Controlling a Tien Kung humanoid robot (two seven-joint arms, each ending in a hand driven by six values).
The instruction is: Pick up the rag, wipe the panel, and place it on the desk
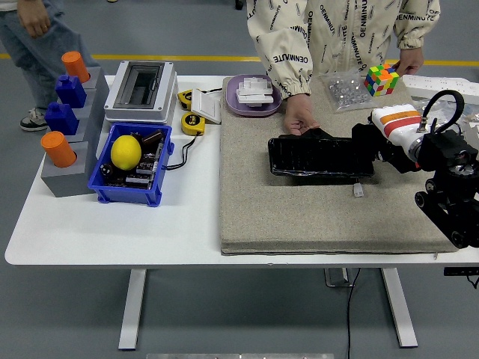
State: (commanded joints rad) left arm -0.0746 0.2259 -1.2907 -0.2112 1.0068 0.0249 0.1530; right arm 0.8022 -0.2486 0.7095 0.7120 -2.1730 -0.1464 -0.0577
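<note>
A black panel [314, 155] lies on the grey mat [299, 217]. A person at the far side rests one hand [299, 120] on the panel's far left corner. My right hand [370, 146] comes in from the right and sits at the panel's right end. It has a white casing with an orange stripe [397, 121], which sits above the black fingers. How the fingers touch the panel is hidden by the hand. The left arm is out of view.
A Rubik's cube [382, 78] under the person's other hand, a bag of small parts [346, 90] and a purple tray [254, 96] line the mat's far edge. A small white piece [358, 190] lies near the panel. A blue bin [123, 196] with a lemon [126, 152] stands left.
</note>
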